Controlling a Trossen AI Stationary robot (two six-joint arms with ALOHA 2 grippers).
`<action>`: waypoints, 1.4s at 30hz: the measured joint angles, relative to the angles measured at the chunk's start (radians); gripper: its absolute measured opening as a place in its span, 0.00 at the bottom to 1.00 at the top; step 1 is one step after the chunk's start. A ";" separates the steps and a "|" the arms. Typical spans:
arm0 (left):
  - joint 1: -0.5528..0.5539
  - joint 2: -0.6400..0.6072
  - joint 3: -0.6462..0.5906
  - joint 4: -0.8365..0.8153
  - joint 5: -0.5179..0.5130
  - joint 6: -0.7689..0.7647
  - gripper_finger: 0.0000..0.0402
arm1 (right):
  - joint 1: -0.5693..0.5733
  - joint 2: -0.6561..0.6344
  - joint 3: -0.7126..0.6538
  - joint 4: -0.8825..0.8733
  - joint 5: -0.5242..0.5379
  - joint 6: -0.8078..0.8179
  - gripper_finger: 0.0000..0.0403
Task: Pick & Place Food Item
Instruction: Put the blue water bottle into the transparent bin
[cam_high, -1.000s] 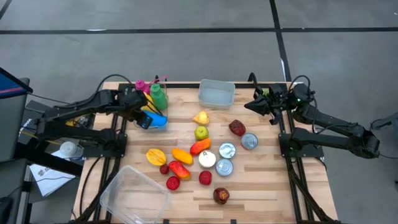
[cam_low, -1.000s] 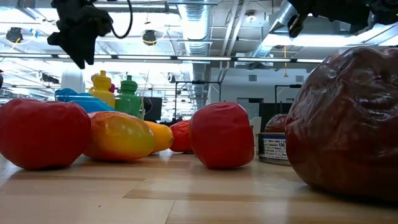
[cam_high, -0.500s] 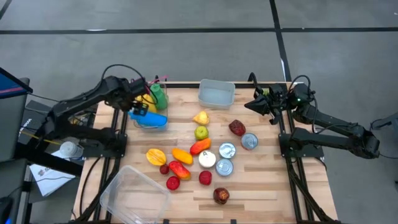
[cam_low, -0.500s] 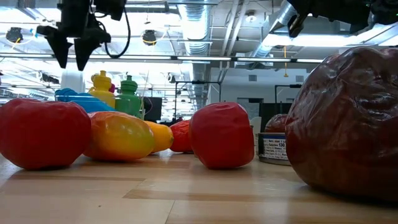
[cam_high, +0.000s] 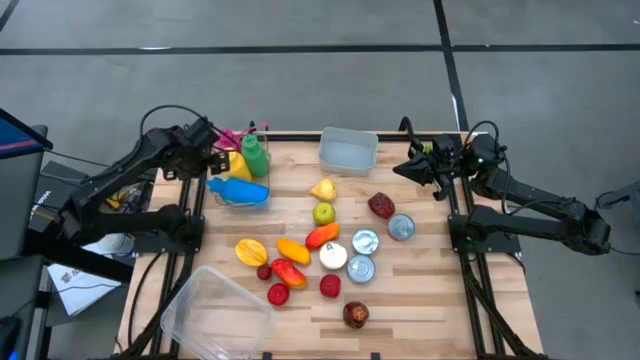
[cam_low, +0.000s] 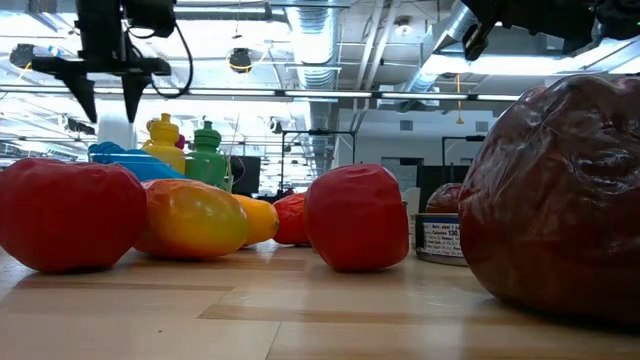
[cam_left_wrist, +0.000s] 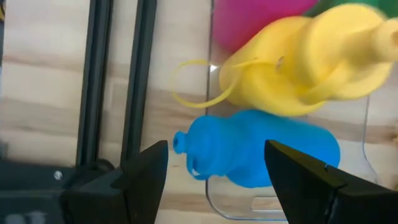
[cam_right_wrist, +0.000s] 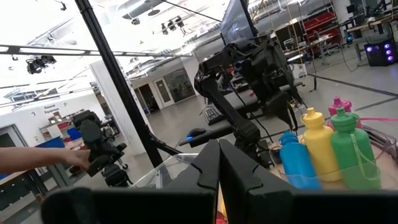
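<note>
Toy food lies in the middle of the wooden table: a yellow pear (cam_high: 322, 189), a green apple (cam_high: 323, 212), an orange piece (cam_high: 321, 235) and red pieces (cam_high: 330, 286). At the table's far left corner my left gripper (cam_high: 205, 160) (cam_low: 107, 112) hangs open, pointing down, with nothing between its fingers. Below it, in the left wrist view, a blue bottle (cam_left_wrist: 261, 149) lies on its side in a clear tray (cam_left_wrist: 367, 155), next to a yellow bottle (cam_left_wrist: 305, 62). My right gripper (cam_high: 398, 168) (cam_right_wrist: 219, 168) waits shut, raised over the far right edge.
Green (cam_high: 255, 155) and pink (cam_high: 228, 137) bottles stand by the yellow one. An open clear box (cam_high: 348, 150) sits at the far middle, and another (cam_high: 215, 310) at the near left corner. Three cans (cam_high: 365, 241) stand right of the food. A person's hand (cam_right_wrist: 37, 158) shows beyond the table.
My left gripper has gone from over the blue bottle toward the table's far left corner and has rolled about its own axis, its fingers still pointing down. The blue bottle has stayed lying in the tray.
</note>
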 joint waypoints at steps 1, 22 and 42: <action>0.000 -0.013 -0.015 0.005 0.006 -0.010 0.63 | 0.000 0.000 0.000 -0.002 0.000 -0.008 0.00; 0.000 -0.073 -0.196 0.165 0.013 -0.061 0.63 | 0.000 0.000 0.000 -0.003 0.000 -0.022 0.00; 0.000 -0.159 -0.270 0.270 0.150 -0.039 0.49 | 0.001 0.000 0.000 -0.003 0.000 -0.014 0.00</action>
